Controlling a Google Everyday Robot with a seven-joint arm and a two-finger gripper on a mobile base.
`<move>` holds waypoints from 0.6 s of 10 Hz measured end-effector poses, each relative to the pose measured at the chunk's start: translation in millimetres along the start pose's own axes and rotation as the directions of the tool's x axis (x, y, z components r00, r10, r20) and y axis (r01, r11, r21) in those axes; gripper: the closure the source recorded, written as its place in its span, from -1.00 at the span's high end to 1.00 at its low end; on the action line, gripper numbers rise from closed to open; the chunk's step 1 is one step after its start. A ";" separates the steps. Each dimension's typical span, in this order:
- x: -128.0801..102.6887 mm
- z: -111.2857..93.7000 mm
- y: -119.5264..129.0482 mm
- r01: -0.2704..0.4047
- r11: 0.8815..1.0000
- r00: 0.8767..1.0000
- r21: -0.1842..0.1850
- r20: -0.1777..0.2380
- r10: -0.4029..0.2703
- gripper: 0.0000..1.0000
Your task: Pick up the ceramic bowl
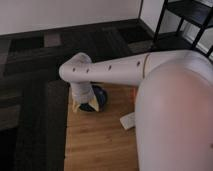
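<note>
Reaching out from the right, the white arm (pixel 120 70) crosses above the wooden worktop (pixel 95 145) and bends straight down at its wrist near the worktop's far left corner. The claw (pixel 82 103) hangs at the end of that downward part, well above the wood and over the bowl (pixel 100 95). The bowl is dark blue and glossy, and it sits on the worktop close to the far edge, toward the left side. Only its right part and its near part, between the claw's fingers, show; the rest lies behind the wrist and claw. The claw is partly open, but whether it is gripping the bowl cannot be told. A flat white block (pixel 128 121) lies on the wood nearer the middle, apart from the bowl, its right end cut off by the robot's big rounded body (pixel 175 115). A small orange thing (pixel 133 94) peeks out just below the arm, too hidden to name. Dark carpet (pixel 35 75) surrounds the worktop, and a black shelf (pixel 185 20) stands at the far right.
</note>
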 end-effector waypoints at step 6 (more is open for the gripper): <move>-29.2 2.4 15.5 0.125 0.992 0.992 0.025 -0.001 -0.125 0.30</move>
